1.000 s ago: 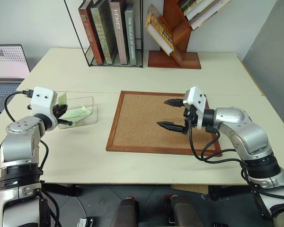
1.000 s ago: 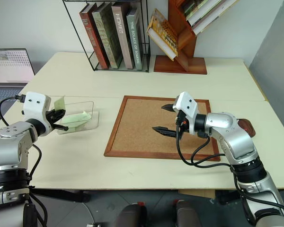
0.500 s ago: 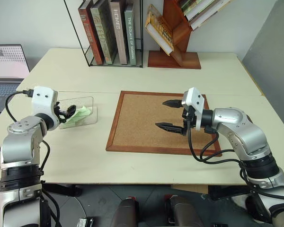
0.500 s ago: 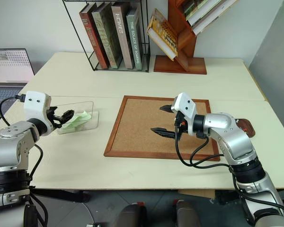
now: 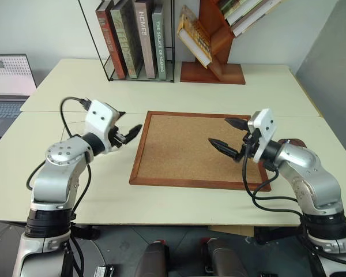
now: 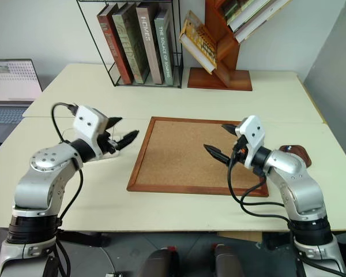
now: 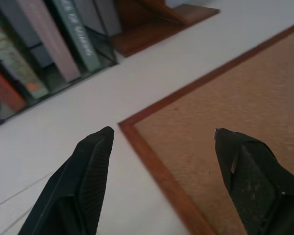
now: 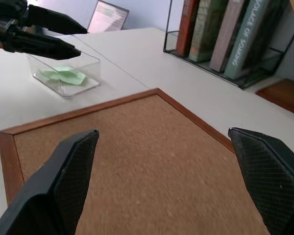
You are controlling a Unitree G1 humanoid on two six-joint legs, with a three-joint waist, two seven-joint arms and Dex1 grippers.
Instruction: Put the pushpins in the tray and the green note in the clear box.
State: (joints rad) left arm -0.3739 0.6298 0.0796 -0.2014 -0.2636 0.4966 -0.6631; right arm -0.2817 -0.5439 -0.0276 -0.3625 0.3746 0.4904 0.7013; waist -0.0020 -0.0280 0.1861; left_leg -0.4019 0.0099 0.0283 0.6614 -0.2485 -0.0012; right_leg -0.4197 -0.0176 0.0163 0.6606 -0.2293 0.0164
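Black fingers spread wide on the left gripper (image 5: 128, 133), nothing between them, and it hangs just off the far-left corner of the corkboard (image 5: 184, 151), pointing across at the frame. In its wrist view the two fingertips (image 7: 99, 142) straddle that wooden corner. Behind this gripper, on its outer side, the clear box (image 8: 64, 74) sits on the cream table (image 5: 75, 81), and the green note (image 8: 63, 75) lies flat inside it among other pale green slips. Across the board, the right gripper (image 5: 226, 134) is also wide open and empty, hovering level over the board's right part, fingers aimed back toward the left one. Just past its wrist, tucked beside the right arm, the dark brown tray (image 6: 295, 153) peeks out on the table off the board's right edge. Pushpins: too small to pick out. Beyond both grippers, at the table's far side, a wire rack of books (image 5: 135, 37) and a wooden shelf (image 5: 213, 40); far left, a laptop (image 5: 8, 78).
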